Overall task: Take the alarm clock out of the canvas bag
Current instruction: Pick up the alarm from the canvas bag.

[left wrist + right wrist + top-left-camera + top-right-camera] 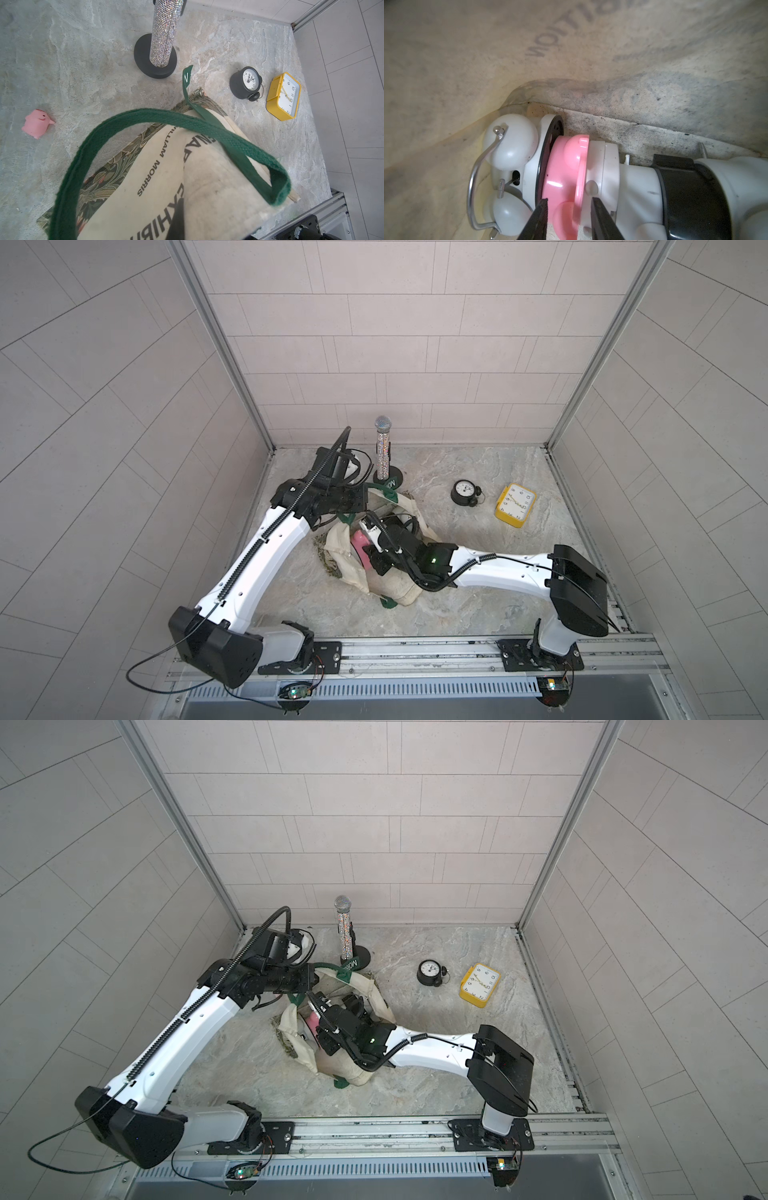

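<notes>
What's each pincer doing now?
Left pincer: closed on cream canvas bag with dark green handles.
Right pincer: straddling pink plastic alarm clock; grip cannot be told.

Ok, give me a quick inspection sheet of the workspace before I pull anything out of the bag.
Surface: grey marbled tabletop, flat.
Job's things: canvas bag slumped mid-table; pink alarm clock and white twin-bell clock inside.
Clutter: black clock, yellow clock, glitter microphone on its stand, pink pig toy, all outside the bag.
Grippers: left pincer shut on bag's canvas rim; right pincer inside the bag, jaws astride the pink alarm clock, grip unclear.
Cables: black lead loops below the front rail.
Surroundings: tiled walls, metal frame; nothing else seen.
</notes>
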`<state>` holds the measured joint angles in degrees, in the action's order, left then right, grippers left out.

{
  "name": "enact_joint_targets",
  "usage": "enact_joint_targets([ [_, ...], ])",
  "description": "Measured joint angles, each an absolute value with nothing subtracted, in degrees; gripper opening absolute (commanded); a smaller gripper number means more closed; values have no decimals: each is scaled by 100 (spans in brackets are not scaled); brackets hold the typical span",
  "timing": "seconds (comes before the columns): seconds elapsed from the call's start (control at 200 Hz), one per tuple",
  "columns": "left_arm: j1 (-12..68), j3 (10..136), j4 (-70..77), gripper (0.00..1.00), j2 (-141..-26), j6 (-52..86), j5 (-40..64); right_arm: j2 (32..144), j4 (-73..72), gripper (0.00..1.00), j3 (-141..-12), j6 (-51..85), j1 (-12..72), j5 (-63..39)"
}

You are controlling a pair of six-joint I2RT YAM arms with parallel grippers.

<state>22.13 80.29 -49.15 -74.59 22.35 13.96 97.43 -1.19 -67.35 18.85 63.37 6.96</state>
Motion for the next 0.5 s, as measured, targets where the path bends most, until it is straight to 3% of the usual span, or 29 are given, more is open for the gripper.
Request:
enact_joint_targets([
  [0.5, 2202, 7964, -4860, 0, -7413, 2257, 1424, 10007, -10, 21, -6912, 1837, 6305, 740],
])
